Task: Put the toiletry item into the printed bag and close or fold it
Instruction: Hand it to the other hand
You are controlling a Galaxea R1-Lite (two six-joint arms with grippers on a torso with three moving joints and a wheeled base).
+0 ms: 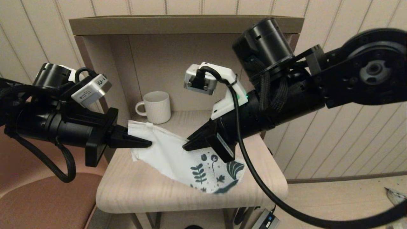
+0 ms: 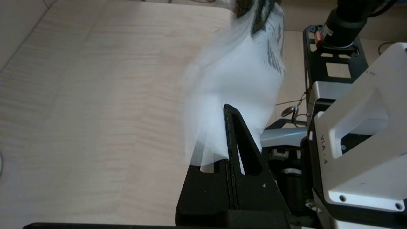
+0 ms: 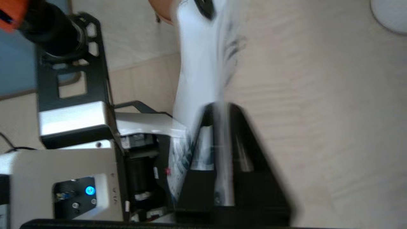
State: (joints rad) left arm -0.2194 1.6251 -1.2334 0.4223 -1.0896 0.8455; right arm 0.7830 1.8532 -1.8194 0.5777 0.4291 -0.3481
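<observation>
— White crinkly plastic, teal leaves at one end: where is the printed bag [image 1: 178, 156] sitting?

— Stretched between the two claws above the pale wooden shelf [image 1: 133, 190]. Its printed end droops toward the shelf's front edge; the plain end rises toward the left.

— What has the left gripper [image 1: 149, 144] got?

— Its fingers are pressed together on the bag's plain end. The left wrist view shows the film pinched right at the tips.

— And the right gripper [image 1: 186, 147]?

— It meets the bag near the middle. The right wrist view shows film running between its fingers, but blurred, so I cannot tell whether they are clamped or slightly parted.

— The toiletry item?

— Not visible in any view; whether it lies inside the bag I cannot tell.

— Anything else?

— A white ribbed mug [image 1: 155, 107] stands at the back of the shelf, behind the bag.
</observation>
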